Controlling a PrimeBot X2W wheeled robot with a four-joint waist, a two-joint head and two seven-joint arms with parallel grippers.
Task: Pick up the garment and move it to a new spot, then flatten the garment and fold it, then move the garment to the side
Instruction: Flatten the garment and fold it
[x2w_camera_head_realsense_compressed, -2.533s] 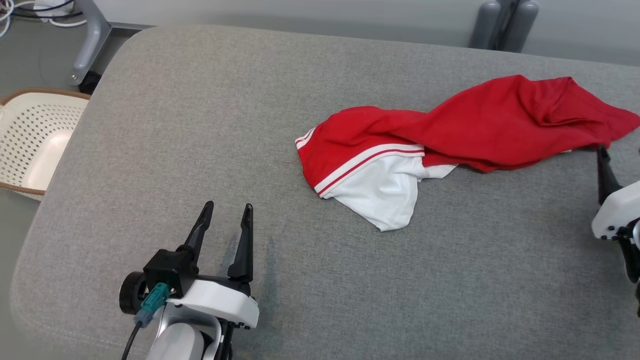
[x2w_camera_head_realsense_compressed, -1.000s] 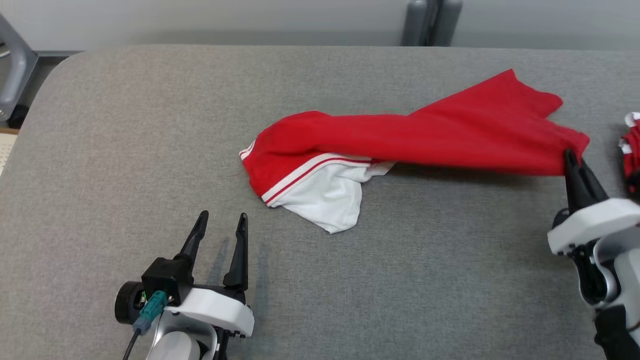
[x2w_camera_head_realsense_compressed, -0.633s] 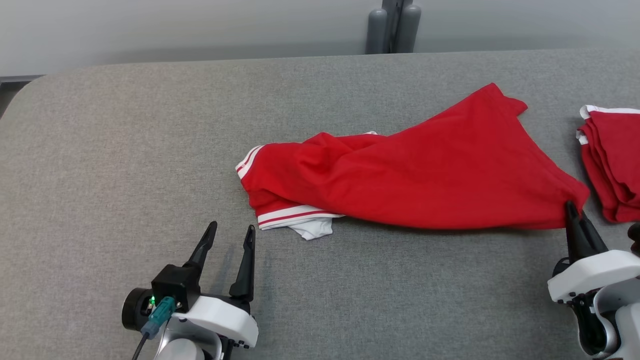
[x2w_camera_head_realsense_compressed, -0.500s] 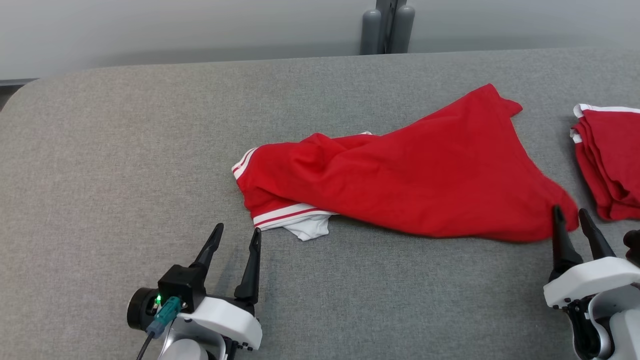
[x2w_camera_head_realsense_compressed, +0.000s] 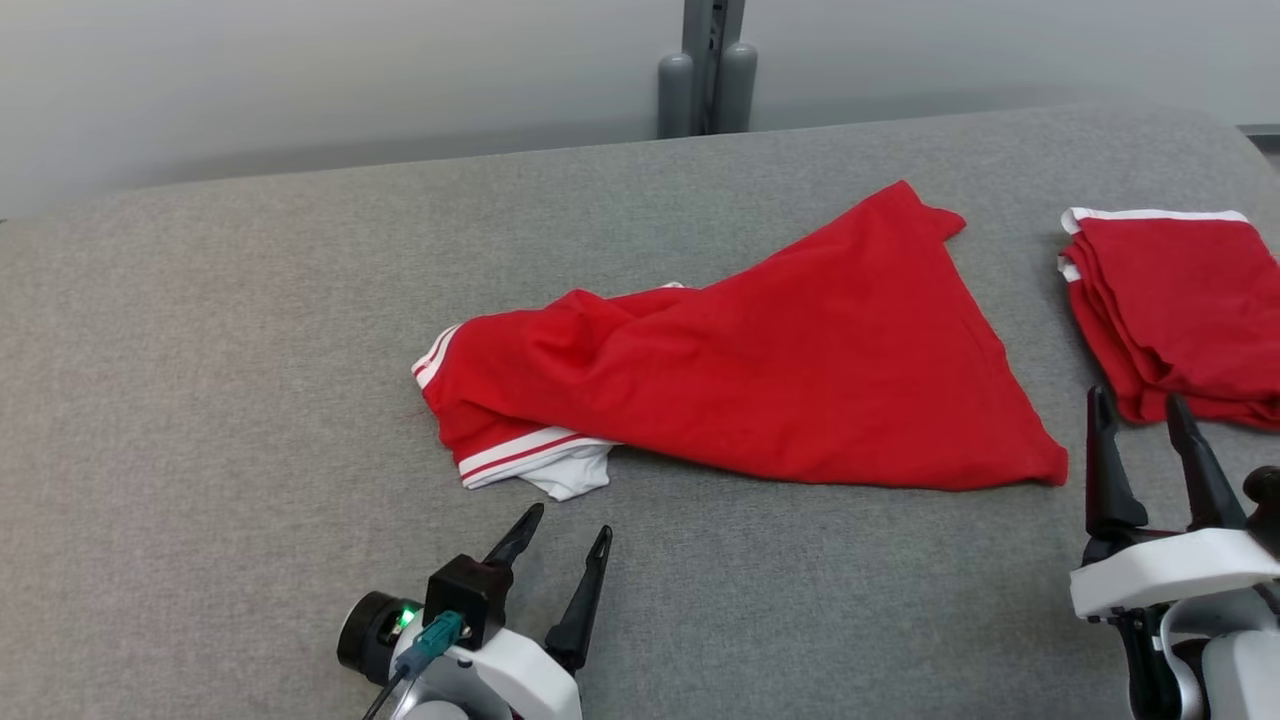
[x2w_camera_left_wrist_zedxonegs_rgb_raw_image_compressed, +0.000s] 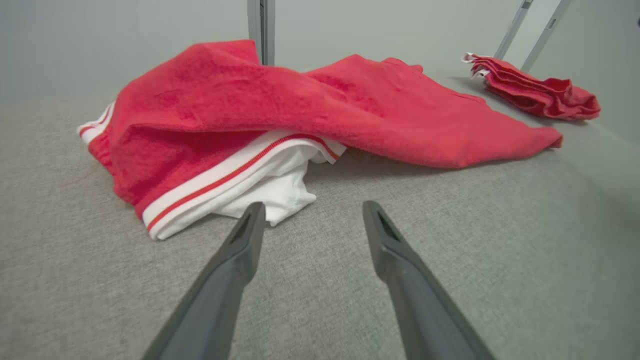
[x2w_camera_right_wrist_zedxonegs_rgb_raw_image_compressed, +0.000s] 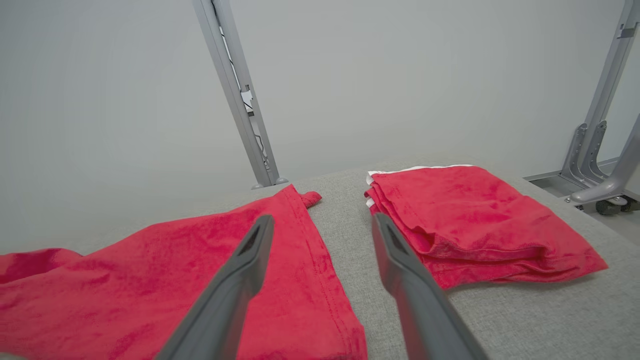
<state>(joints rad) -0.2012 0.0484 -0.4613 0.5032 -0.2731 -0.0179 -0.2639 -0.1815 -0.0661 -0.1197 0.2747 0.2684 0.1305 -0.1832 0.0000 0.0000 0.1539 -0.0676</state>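
Most of the head view is taken by a grey padded table (x2w_camera_head_realsense_compressed: 250, 350), and on it, about the middle and towards the robot's right, lies the red garment (x2w_camera_head_realsense_compressed: 760, 390), loose and touched by neither gripper. Its long axis runs left to right across the table. The bunched end with the white stripes points to the robot's left, and the flatter red cloth spreads to the right into a near corner and a far peak. Just to the right of it, apart, sits a folded red pile (x2w_camera_head_realsense_compressed: 1180, 310) edged in white. From above, the garment's white part is a small tuck at the near left edge. The left wrist view looks in low and shows it as a white layer (x2w_camera_left_wrist_zedxonegs_rgb_raw_image_compressed: 270, 190) lying under a raised red fold, with a red stripe along its band. The right wrist view adds grey frame legs (x2w_camera_right_wrist_zedxonegs_rgb_raw_image_compressed: 595, 150) off the table's right end. The right gripper (x2w_camera_head_realsense_compressed: 1139, 398) stands with its fingers spread, empty, beside the garment's near right corner, pointing at the gap between the garment and the pile. The left gripper (x2w_camera_head_realsense_compressed: 569, 522) also has its fingers apart and empty, its tips just short of the white layer. A grey post (x2w_camera_head_realsense_compressed: 706, 80) rises behind the table's far edge.
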